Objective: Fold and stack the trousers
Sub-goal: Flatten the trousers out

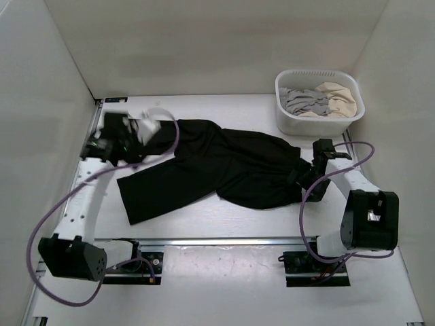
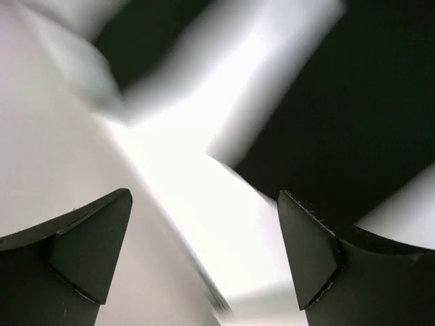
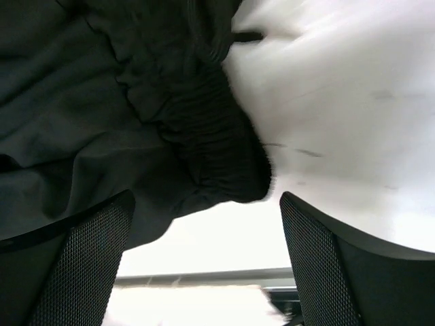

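It looked like a robotics lab test cell, where plain white panel walls [image 1: 224, 41] boxed in a white table [image 1: 231, 221], a left arm [image 1: 85, 204] and a right arm [image 1: 350, 180] trailing purple cables [image 1: 28, 252] sat on a metal rail [image 1: 224, 241], and a white laundry basket [image 1: 306, 123] stood in the far corner.

Black trousers [image 1: 224, 173] flat on white table [image 1: 204, 221], basket [image 1: 306, 126] at far right

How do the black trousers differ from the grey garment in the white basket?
The trousers are black and lie spread out on the table; the grey garment is pale and sits crumpled inside the basket. The trousers exceed the basket in size; the grey garment fits in it. Both are cloth.
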